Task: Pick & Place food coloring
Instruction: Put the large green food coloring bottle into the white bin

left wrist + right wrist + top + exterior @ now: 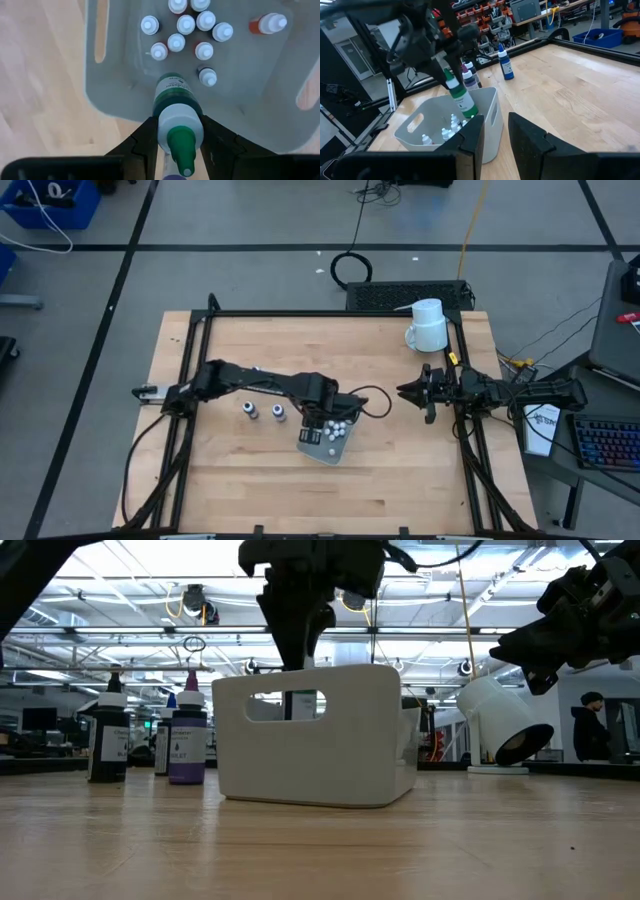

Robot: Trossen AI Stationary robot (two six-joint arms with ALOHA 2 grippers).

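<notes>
A green food coloring bottle point(177, 107) is gripped by the left hand point(180, 145) above the white bin point(415, 125). The right hand point(495, 132), parted and empty, is held near the mug point(428, 325).

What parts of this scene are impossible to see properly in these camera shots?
- Low view: the white bin's wall hides the bottles inside it.
- High view: the left gripper covers part of the bin, so the green bottle it holds is hidden there.
- Left wrist view: the bottle's label is too foreshortened to read.
- Right wrist view: the right gripper's fingers block the bin's near corner.
</notes>
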